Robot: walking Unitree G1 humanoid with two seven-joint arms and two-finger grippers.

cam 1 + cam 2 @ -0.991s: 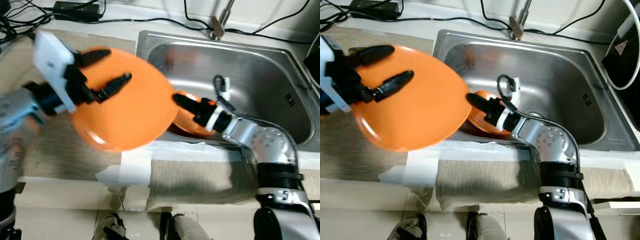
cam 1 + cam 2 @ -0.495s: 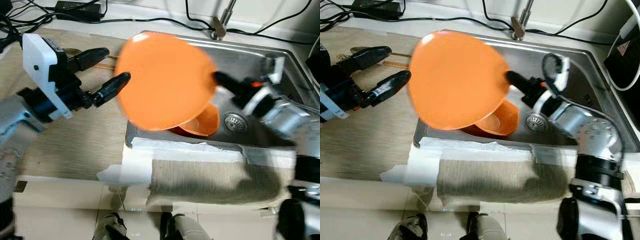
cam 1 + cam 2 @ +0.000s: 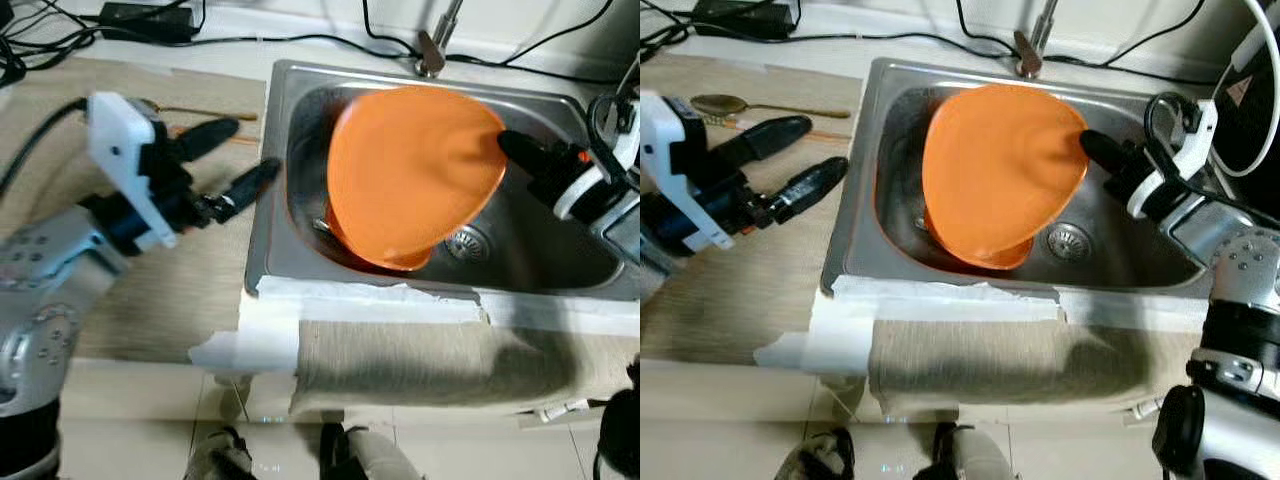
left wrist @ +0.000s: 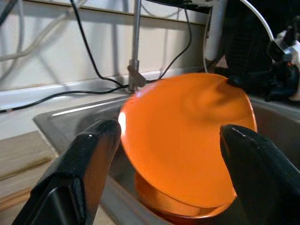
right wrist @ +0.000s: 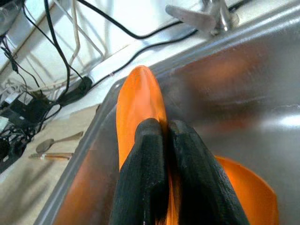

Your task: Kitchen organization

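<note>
A round orange plate (image 3: 412, 172) hangs tilted over the steel sink (image 3: 560, 115), and my right gripper (image 3: 515, 150) is shut on its right rim. The right wrist view has both black fingers (image 5: 150, 173) pinching the plate's edge (image 5: 138, 105). Under the plate an orange bowl (image 3: 985, 255) rests on the sink floor. My left gripper (image 3: 232, 155) is open over the wooden counter (image 3: 200, 290) just left of the sink, with nothing between its fingers. In the left wrist view the plate (image 4: 187, 140) sits beyond the spread fingers (image 4: 91, 154).
A spoon (image 3: 715, 103) and chopsticks lie on the counter behind my left gripper. Black cables (image 3: 250, 42) run along the back wall by the tap (image 3: 432, 55). A towel (image 3: 420, 355) drapes over the counter's front edge. A drain (image 3: 1068, 240) sits in the sink floor.
My left gripper let go of the plate and stayed over the counter. My right gripper took the plate by its rim and carried it right, over the sink.
</note>
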